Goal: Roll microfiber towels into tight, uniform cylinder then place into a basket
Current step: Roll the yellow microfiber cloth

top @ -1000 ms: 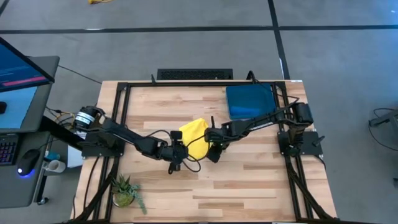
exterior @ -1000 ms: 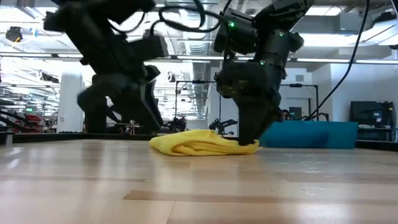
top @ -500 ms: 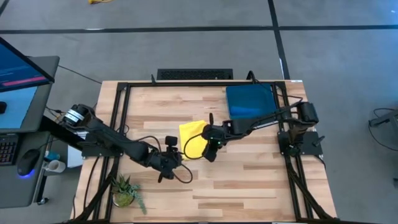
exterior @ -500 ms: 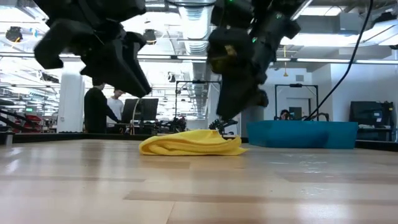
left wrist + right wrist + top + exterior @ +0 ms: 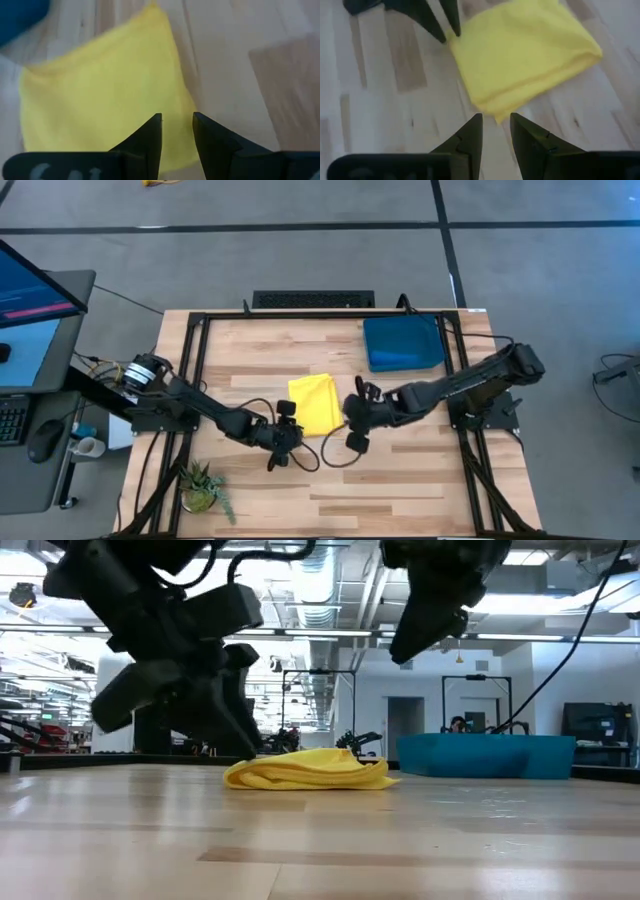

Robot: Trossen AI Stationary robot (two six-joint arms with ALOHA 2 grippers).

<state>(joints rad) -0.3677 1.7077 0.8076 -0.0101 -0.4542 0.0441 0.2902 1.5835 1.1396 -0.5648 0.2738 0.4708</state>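
From above, the yellow towel (image 5: 314,402) is seen lying folded flat near the middle of the table (image 5: 400,480), while the teal basket (image 5: 403,343) sits at the far right corner. The left end effector (image 5: 285,439) is placed at the towel's near left corner, and the right end effector (image 5: 356,421) is held just off the towel's right edge.

At table height, the yellow towel (image 5: 308,770) is shown as a low, loosely folded heap on the table (image 5: 320,840), with the basket (image 5: 487,756) well behind it to the right. The left end effector (image 5: 225,730) is lowered beside the towel; the right arm is raised clear of it.

In the left wrist view, the left end effector (image 5: 177,131) is seen with a narrow gap between its fingers, nothing grasped, over the yellow towel (image 5: 100,100).

In the right wrist view, the right end effector (image 5: 495,131) is likewise slightly parted and released, above bare wood near the yellow towel (image 5: 520,55).
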